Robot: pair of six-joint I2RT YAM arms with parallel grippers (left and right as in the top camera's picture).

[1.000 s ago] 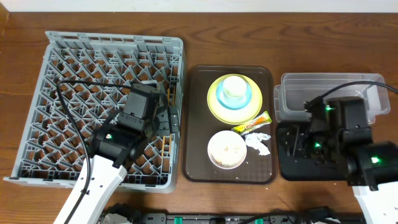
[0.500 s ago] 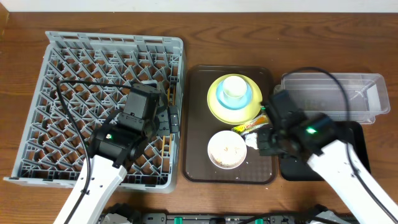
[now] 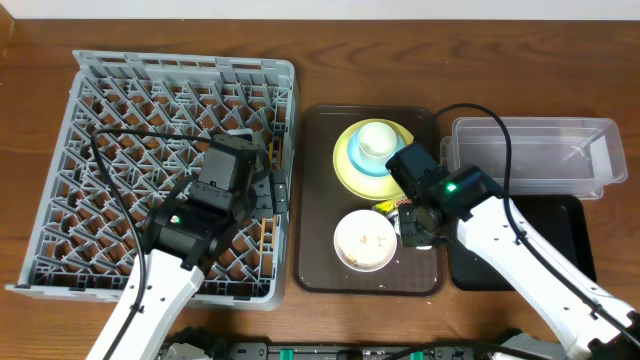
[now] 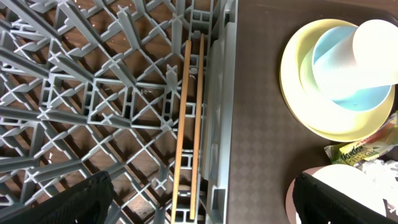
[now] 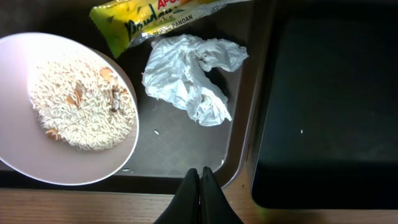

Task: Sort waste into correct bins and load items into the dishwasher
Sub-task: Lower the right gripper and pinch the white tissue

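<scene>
Waste: the crumpled white paper napkin (image 5: 189, 74) lies on the floor of the large brown rectangular serving tray (image 3: 318, 200), near its right rim. The small yellow-green snack wrapper (image 5: 155, 18) lies just beyond it, apparently touching the napkin's top edge. Beside the napkin stands the round white bowl (image 5: 68, 109), which holds the whitish rice-like food scraps (image 5: 81, 106). A few loose grains lie on the tray floor.

Right fingers (image 5: 200, 186): clenched tip to tip, nothing between them. They hang over the tray's near rim, close to the napkin but apart from it.

Further back on the tray sits the round yellow-green plate (image 3: 350, 165). It carries the light blue bowl (image 4: 348, 81), with the small pale cup (image 3: 377, 138) inside.

Bins: the shallow black rectangular tray (image 3: 560, 240) is on the worktop (image 3: 40, 40) right of the serving tray. The clear rectangular plastic tub (image 3: 540, 150) is behind it.

Rack: the large square grey plastic dish rack (image 3: 150, 90) sits left of the serving tray. The thin wooden chopsticks (image 4: 189, 124) lie side by side in it, along its right wall.

Left fingers (image 4: 78, 200): spread wide and released, gripping nothing, above the chopsticks.
</scene>
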